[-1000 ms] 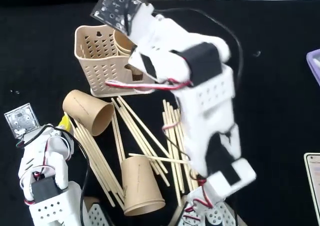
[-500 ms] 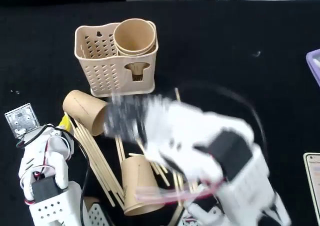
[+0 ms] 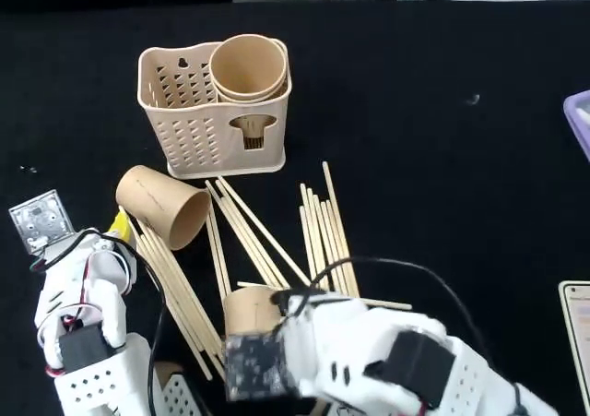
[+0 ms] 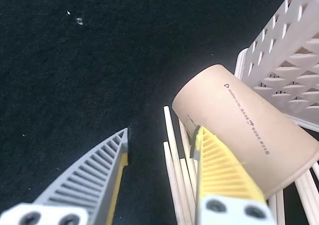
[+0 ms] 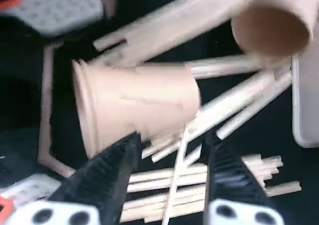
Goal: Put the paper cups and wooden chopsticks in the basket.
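Observation:
The beige basket (image 3: pixel 198 125) stands at the back with stacked paper cups (image 3: pixel 247 65) in one corner. One paper cup (image 3: pixel 164 206) lies on its side in front of the basket, beside my open left gripper (image 4: pixel 159 132), which hovers over chopsticks (image 4: pixel 174 180) next to that cup (image 4: pixel 244 130). A second cup (image 3: pixel 249 310) lies near the front edge, half hidden under my right arm (image 3: pixel 387 365). My right gripper (image 5: pixel 173 135) stands open just above this cup (image 5: pixel 134 105) and empty. Wooden chopsticks (image 3: pixel 323 227) lie scattered between the cups.
A purple object (image 3: pixel 581 121) shows at the right edge, with a white card (image 3: pixel 576 333) below it. The left arm's base (image 3: pixel 88 361) fills the front left corner. The basket wall (image 4: pixel 289 50) rises close behind the lying cup.
My right arm has swung from over the basket back to the front edge, now above the near cup. The stacked cups in the basket are uncovered. The left arm has not moved.

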You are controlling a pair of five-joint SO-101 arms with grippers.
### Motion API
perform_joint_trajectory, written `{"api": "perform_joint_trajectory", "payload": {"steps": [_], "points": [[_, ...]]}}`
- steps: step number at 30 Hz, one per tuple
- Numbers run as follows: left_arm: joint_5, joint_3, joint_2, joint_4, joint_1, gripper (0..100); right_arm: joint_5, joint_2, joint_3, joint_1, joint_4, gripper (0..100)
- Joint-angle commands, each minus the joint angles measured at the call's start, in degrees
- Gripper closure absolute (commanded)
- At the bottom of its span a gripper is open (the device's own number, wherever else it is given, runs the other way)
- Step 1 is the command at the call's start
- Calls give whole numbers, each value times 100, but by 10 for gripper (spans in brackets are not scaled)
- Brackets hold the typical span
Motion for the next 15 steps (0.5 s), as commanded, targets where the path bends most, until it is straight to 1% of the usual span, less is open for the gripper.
{"api": "perform_joint_trajectory", "payload": {"steps": [1, 3, 5, 7, 11, 15], "points": [[0, -22, -62, -158, -66, 784, -62, -84, 13, -879, 18, 796], [0, -22, -62, -167, -66, 784, -62, -75, 48, -1231, -9, 794], [9, -22, -62, -237, -66, 784, -26, -75, 233, -1380, -141, 794], [26, -22, -62, -281, -92, 784, -18, -75, 400, -1363, -290, 794], [44, -13, -62, -404, -382, 784, -53, -75, 479, -1240, -501, 793], [53, -13, -62, -404, -435, 784, -53, -75, 760, -1240, -686, 793]]}}
